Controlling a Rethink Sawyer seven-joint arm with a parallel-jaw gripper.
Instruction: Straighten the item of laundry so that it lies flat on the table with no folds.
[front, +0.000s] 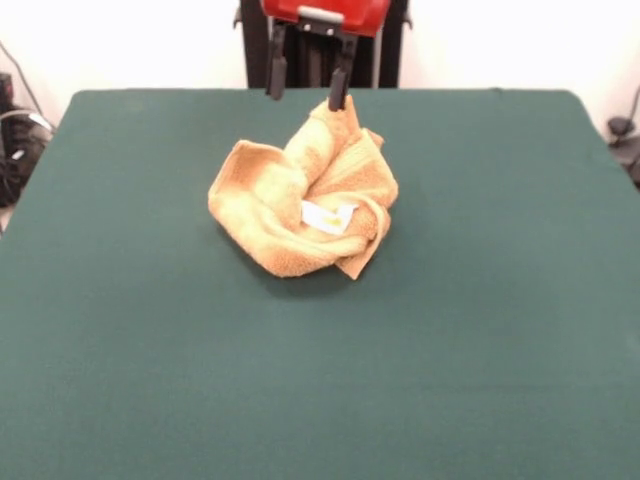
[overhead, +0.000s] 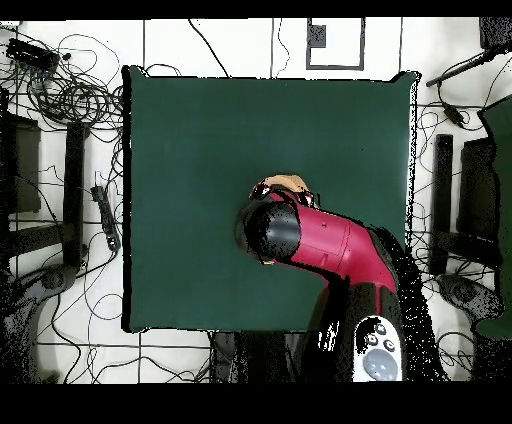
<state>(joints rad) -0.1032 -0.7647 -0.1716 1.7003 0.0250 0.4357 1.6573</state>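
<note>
The orange-tan towel (front: 300, 195) lies crumpled in a heap on the dark green table (front: 150, 320), a little toward the far side of centre. Its white label (front: 328, 216) faces up among the folds. One corner stands up in a peak at the back. My gripper (front: 308, 88) hangs well above the towel with the jaws apart. Both fingertips are clear of the cloth. In the overhead view my red arm (overhead: 320, 240) covers the gripper and most of the towel (overhead: 290, 184); only a small edge shows.
The robot's black pedestal (front: 320, 45) stands behind the table's far edge. In the overhead view, cables and stands (overhead: 70, 100) lie on the floor round the table (overhead: 200, 130). Green tabletop surrounds the towel on all sides.
</note>
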